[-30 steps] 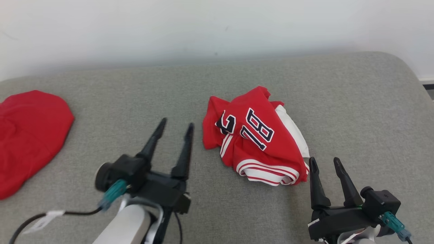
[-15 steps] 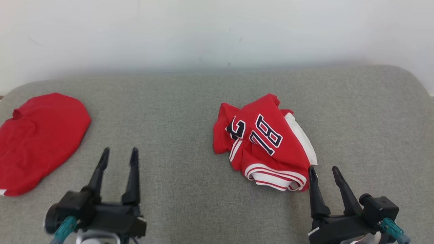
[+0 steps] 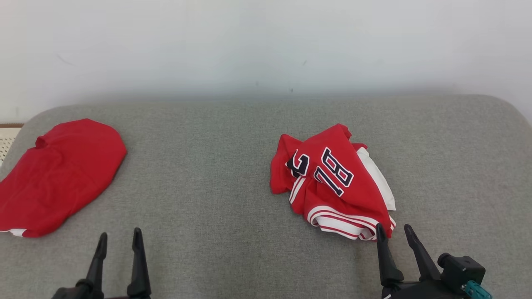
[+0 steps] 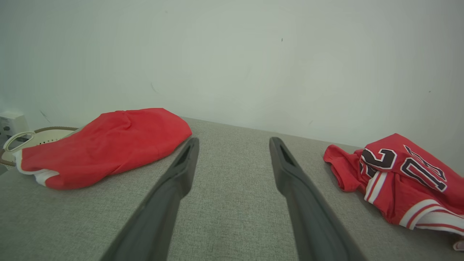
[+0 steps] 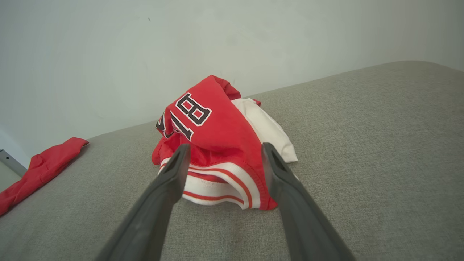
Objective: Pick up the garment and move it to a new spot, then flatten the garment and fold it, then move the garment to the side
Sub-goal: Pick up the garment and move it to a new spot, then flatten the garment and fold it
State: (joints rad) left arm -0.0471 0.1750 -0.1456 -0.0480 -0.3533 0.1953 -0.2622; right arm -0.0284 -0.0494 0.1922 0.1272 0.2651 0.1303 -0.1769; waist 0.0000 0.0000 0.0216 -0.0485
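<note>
Right gripper [image 3: 393,227] hovering, spread apart, empty, just beside jersey [image 3: 332,178] near hem | left gripper [image 3: 119,232] idling apart, well left of jersey | jersey lying crumpled; pickup, flattening, folding seemingly all remaining

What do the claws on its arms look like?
The left gripper and right gripper each have two long, dark grey fingers tapering to points, on a black base. A teal connector sticks out beside the right one.
</note>
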